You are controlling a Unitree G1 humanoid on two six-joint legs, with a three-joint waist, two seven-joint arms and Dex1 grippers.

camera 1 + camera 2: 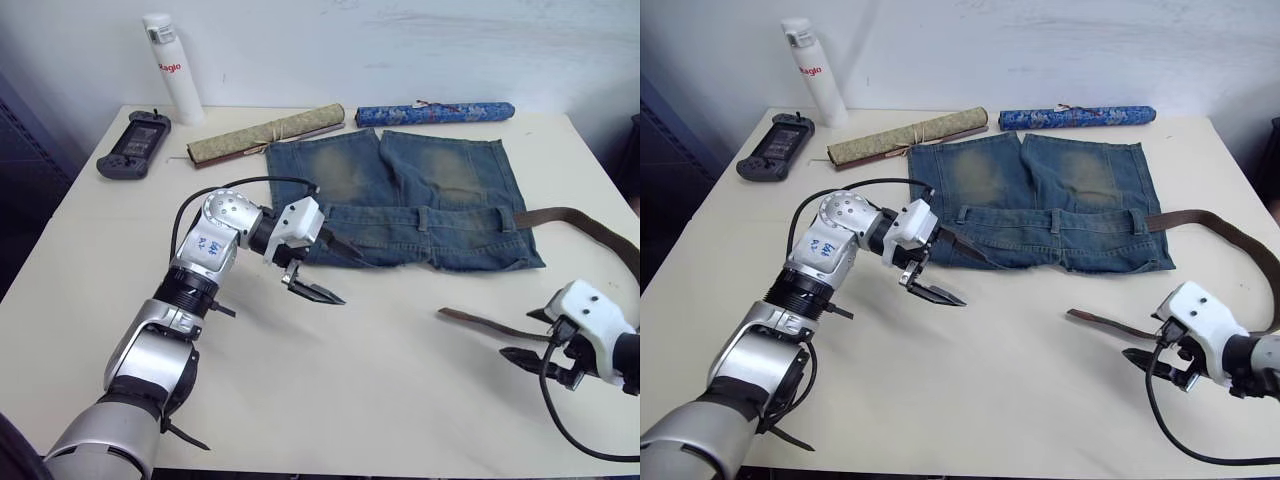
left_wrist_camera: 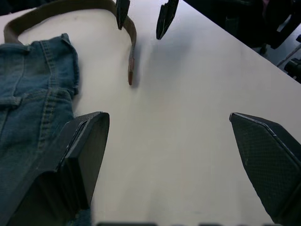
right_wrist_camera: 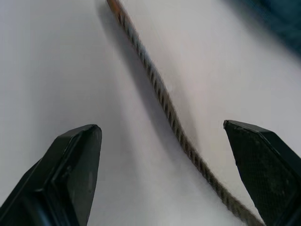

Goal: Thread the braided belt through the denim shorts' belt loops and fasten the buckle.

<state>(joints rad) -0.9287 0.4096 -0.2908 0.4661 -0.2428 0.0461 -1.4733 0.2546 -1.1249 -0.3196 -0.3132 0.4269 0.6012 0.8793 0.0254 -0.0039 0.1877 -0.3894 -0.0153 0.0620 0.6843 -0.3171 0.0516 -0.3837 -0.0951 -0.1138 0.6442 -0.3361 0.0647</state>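
Note:
The denim shorts [image 1: 400, 195] lie flat mid-table with the waistband toward me; belt loops [image 1: 425, 218] stand across it. The braided belt [image 1: 585, 222] leaves the waistband's right end, curves right, then runs back to its tip [image 1: 447, 313] on the bare table. The buckle is hidden. My left gripper [image 1: 345, 278] is open at the waistband's left corner, one finger over the denim. My right gripper [image 1: 515, 333] is open just above the table near the tip; in the right wrist view the belt [image 3: 160, 89] lies between its fingers [image 3: 70, 174], untouched.
Along the far edge lie a white spray bottle [image 1: 170, 65], a black handheld controller [image 1: 135, 143], a tan rolled mat [image 1: 265, 133] and a blue patterned roll [image 1: 435, 113]. Bare tabletop [image 1: 400, 380] stretches between my two grippers.

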